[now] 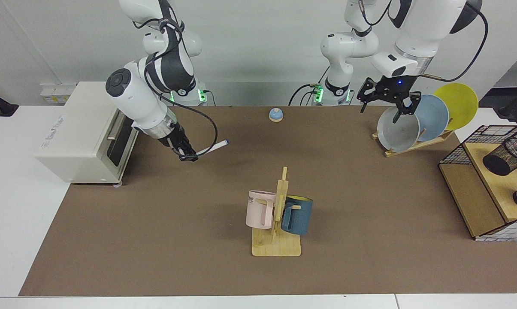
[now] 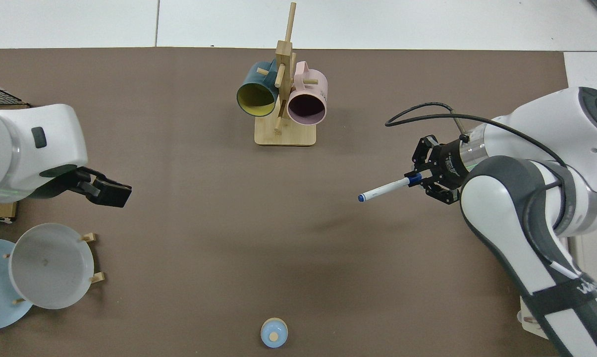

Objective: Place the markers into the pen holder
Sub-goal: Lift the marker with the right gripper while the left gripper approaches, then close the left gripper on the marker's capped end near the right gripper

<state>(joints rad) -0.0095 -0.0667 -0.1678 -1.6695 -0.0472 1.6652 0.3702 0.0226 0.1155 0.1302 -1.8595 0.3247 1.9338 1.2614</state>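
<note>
Two white robot arms work over a brown table mat (image 1: 155,240). At about three o'clock of the facing view, a small black wire-mesh pen holder (image 1: 506,157) stands upright inside a large black wire-grid basket with a wooden floor (image 1: 473,201) — nothing shows inside the holder.

Near nine o'clock the right gripper (image 1: 188,155) (image 2: 423,178) hangs above the mat, fingers clamped on the capped end of a slim white marker with a dark blue cap (image 1: 211,148) (image 2: 385,189). The pen juts out nearly level, clear of the mat, its shadow below.

At one o'clock the left gripper (image 1: 386,102) (image 2: 111,191) hovers above a rack of grey, blue and yellow plates (image 1: 417,122), its fingers spread and holding nothing.

Centre, toward six o'clock, a wooden mug stand (image 1: 277,240) (image 2: 284,134) carries a pink and a dark blue mug. Bare mat lies between marker and basket.
</note>
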